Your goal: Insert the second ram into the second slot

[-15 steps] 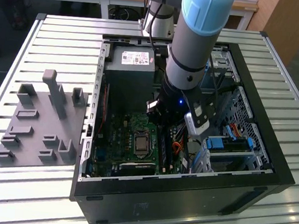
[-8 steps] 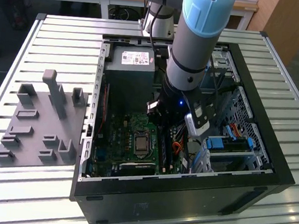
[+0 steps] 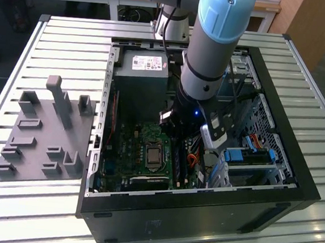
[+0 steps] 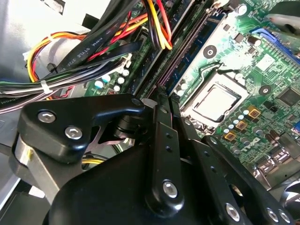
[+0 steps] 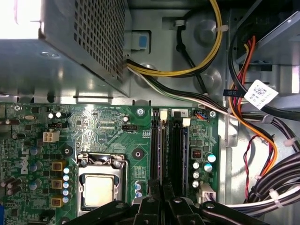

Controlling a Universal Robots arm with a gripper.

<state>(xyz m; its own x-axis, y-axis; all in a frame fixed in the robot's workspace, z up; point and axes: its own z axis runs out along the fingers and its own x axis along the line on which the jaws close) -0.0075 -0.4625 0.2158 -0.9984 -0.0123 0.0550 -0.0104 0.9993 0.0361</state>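
While clenching the hand point(image 4: 165, 96) just above the memory slots point(image 5: 166, 150), risks pressing askew from any tilt, bending slot contacts, cracking the motherboard point(image 5: 108, 126) or snagging nearby power cables point(image 4: 159, 28).

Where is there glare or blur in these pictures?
In the first wrist view, strong glare whitens a corner of the power supply. In the second wrist view, the pincer is sharp, while the motherboard beyond looks slightly soft. In the exterior view, light reflects brightly off the slatted table.
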